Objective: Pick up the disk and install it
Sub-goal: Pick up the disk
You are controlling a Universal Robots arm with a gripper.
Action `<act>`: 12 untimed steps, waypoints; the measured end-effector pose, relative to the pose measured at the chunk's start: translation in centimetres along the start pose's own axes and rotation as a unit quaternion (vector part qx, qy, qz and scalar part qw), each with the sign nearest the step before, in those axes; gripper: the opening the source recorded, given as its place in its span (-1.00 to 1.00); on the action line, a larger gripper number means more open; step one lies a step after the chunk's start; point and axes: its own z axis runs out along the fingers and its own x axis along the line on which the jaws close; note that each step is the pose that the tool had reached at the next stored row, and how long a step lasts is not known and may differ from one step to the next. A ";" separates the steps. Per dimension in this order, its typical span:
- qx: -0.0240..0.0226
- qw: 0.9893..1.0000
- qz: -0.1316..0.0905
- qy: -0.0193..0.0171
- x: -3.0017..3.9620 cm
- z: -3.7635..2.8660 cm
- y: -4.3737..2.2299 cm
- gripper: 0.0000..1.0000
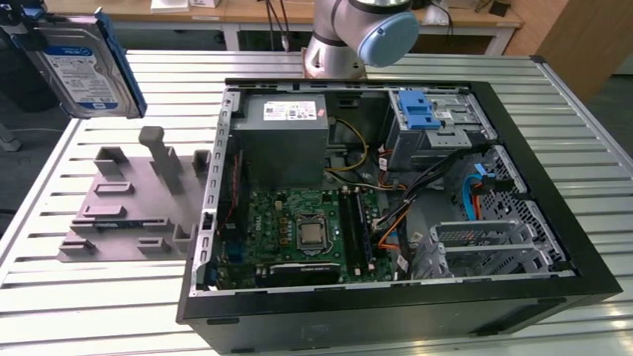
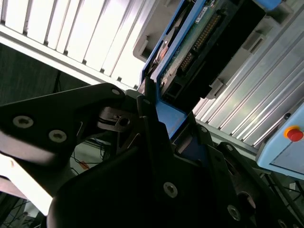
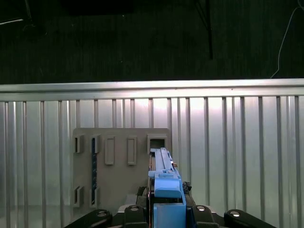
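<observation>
The disk, a silver-grey drive with a blue-and-white label in a blue carrier, hangs in the air over the table at the exterior view's far left, well above the grey fixture. My gripper is shut on the disk's blue carrier, with a dark finger on each side. In the second wrist view the black fingers clamp the carrier's edge, and the disk's circuit-board side shows just beyond them. The open computer case lies at the table's middle.
Inside the case are a grey power-supply box, a motherboard, cables and a drive cage with a blue latch. The arm's base stands behind the case. The grey fixture has several empty slots on the slatted metal table.
</observation>
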 end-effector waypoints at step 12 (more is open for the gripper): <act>0.000 1.000 0.000 0.000 0.00 -0.79 0.00 -0.27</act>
